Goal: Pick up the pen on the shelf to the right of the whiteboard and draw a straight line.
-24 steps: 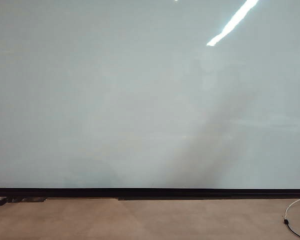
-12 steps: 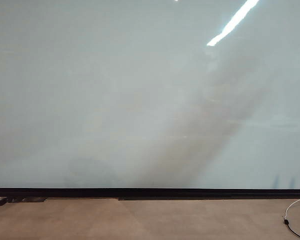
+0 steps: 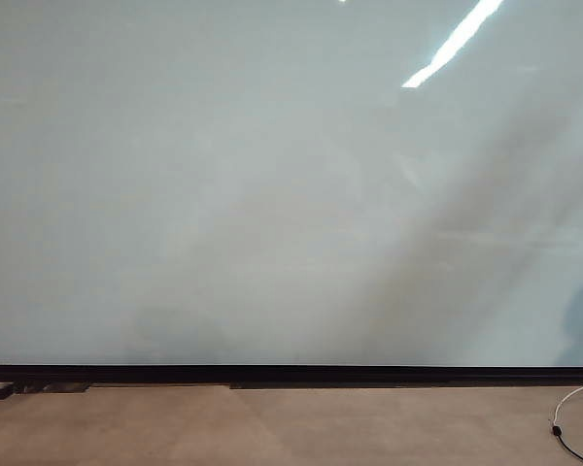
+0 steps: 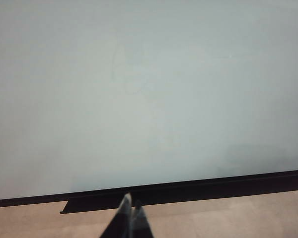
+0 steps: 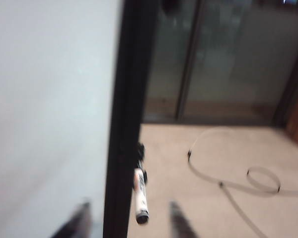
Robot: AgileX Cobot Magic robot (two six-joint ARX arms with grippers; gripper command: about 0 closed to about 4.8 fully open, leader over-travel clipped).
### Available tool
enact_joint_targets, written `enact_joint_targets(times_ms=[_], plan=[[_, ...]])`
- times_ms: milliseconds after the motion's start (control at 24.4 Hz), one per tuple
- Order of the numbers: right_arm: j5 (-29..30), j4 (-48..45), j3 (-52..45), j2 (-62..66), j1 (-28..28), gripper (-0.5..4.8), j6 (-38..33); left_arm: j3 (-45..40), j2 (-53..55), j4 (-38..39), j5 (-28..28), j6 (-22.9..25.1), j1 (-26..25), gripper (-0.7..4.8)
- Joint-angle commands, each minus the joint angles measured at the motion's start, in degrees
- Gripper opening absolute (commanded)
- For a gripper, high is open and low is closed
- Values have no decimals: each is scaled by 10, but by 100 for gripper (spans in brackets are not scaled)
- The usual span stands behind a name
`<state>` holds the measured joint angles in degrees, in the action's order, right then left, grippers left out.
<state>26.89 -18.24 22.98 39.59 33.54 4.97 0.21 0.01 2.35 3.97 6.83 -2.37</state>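
Reaching for the pen (image 5: 140,194) is the step in hand: the right jaws (image 5: 129,220) are spread apart, the pen lying between and just ahead. A forward advance and closure are called for. The left jaws (image 4: 128,213) are pressed together before the whiteboard (image 4: 139,89).

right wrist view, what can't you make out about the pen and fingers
- Pen: blurred by motion; its holder on the whiteboard edge is unclear.
- Right gripper: fingers apart, roots cut off by the frame edge.
- Exterior view: pen and both grippers out of frame.
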Motion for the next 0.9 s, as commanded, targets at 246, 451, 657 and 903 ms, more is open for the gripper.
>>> enact_joint_targets(times_ms=[246,451,657,903], plan=[[201,-217,8,243,58,271,-70,2,0,-7,1,1,0,-5],[192,-371,8,403,44,331,-64,2,0,-7,1,1,0,-5],[184,-522,9,535,38,338,-69,2,0,-7,1,1,0,-5],[168,-628,45,680,9,338,-97,2,0,-7,1,1,0,-5]])
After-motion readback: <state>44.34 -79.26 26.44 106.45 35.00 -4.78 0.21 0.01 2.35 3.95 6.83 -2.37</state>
